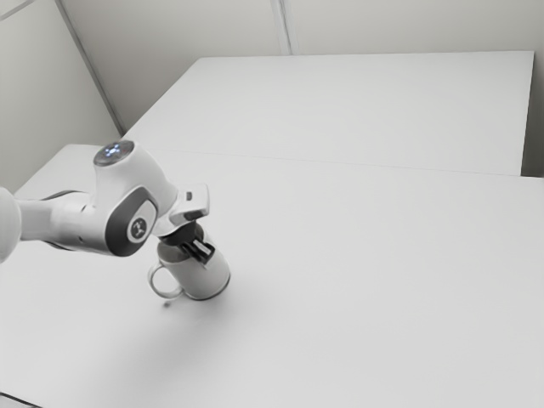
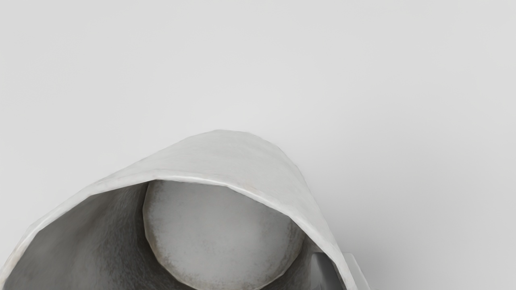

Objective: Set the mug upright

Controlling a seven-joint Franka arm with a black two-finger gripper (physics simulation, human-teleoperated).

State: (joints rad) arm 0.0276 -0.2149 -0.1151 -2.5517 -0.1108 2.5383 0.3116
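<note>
The gripper (image 1: pixel 202 249) is at the mouth of a white mug (image 1: pixel 201 277) in the exterior view. The mug stands upright, its mouth facing up and its base on the tabletop. Its handle points to the exterior view's left, close above the tabletop. From the wrist view, I look into the mug (image 2: pixel 238 153) and see its greyish inner bottom. There the gripper (image 2: pixel 342 269) has one dark finger inside the wall and the other outside, pinching the wall near the rim. The hand hides part of the mouth in the exterior view.
A white table (image 1: pixel 382 280) spreads around the mug, with a second white tabletop (image 1: pixel 365 110) behind it. Pale walls rise at the back and at the exterior view's left. A dark line crosses the near left corner.
</note>
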